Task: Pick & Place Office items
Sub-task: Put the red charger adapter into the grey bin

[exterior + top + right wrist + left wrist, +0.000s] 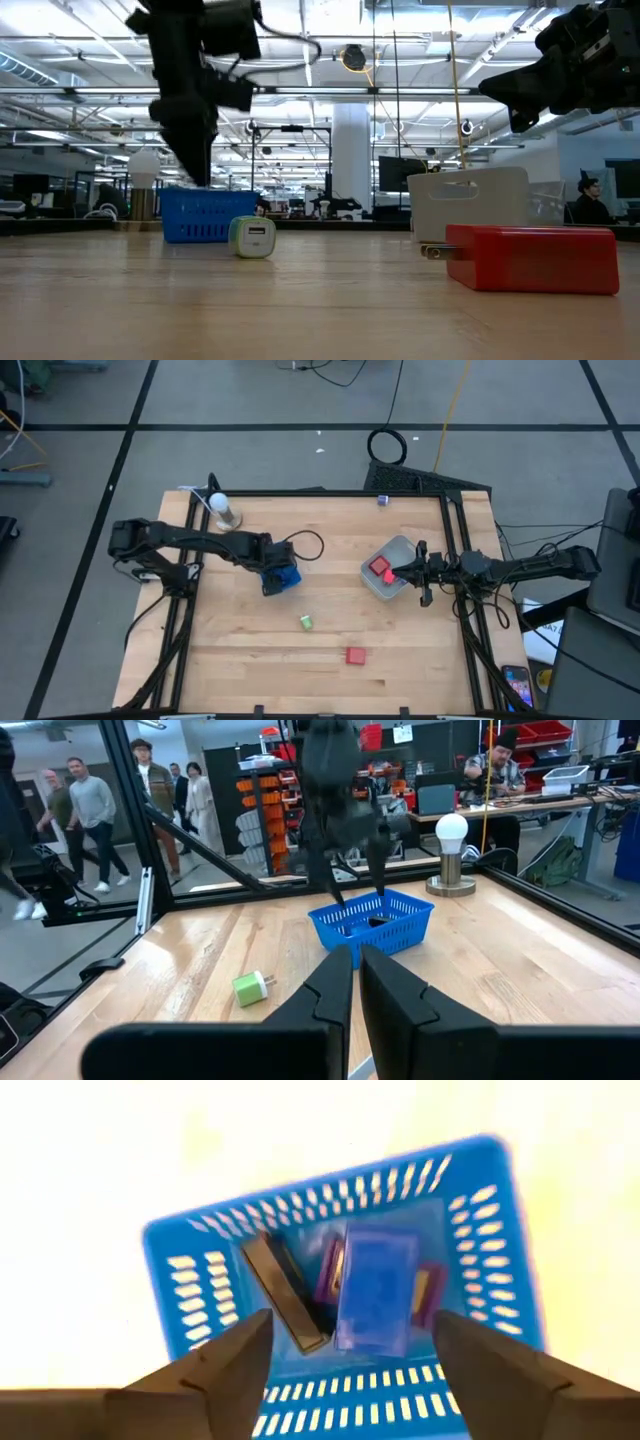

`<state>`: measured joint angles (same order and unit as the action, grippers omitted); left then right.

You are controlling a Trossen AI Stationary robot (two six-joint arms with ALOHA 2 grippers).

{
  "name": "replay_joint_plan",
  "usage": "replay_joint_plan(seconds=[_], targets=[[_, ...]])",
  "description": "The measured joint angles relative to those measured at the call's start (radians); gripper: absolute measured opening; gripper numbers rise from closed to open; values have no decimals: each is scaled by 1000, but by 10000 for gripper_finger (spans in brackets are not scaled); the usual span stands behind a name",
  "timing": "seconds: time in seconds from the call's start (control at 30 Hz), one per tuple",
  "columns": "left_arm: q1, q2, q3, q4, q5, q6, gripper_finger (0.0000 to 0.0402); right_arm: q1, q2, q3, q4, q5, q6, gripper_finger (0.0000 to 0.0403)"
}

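left tool (pixel 345 1365) hangs wide and empty over the blue basket (pixel 283 577); lift clear before travelling. green piece (pixel 306 622) and red block (pixel 355 655) lie on the worktop (pixel 240 660). right tool (pixel 357 982), nearly closed, waits by the tub (pixel 398 586).

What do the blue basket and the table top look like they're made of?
Blue basket: apparently moulded plastic, going by its uniform glossy blue and regular slotted walls. Table top: wood, probably butcher-block, with pale jointed strips and visible grain. The left gripper hangs open over the basket.
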<state>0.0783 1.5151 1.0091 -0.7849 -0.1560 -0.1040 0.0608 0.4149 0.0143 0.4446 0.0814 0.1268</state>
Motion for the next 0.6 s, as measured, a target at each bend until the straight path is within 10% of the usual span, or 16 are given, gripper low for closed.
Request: replay_joint_plan(seconds=[0.6], targets=[[-170, -649, -2, 93, -7, 76, 5, 0, 0, 0, -1, -2, 0, 15]])
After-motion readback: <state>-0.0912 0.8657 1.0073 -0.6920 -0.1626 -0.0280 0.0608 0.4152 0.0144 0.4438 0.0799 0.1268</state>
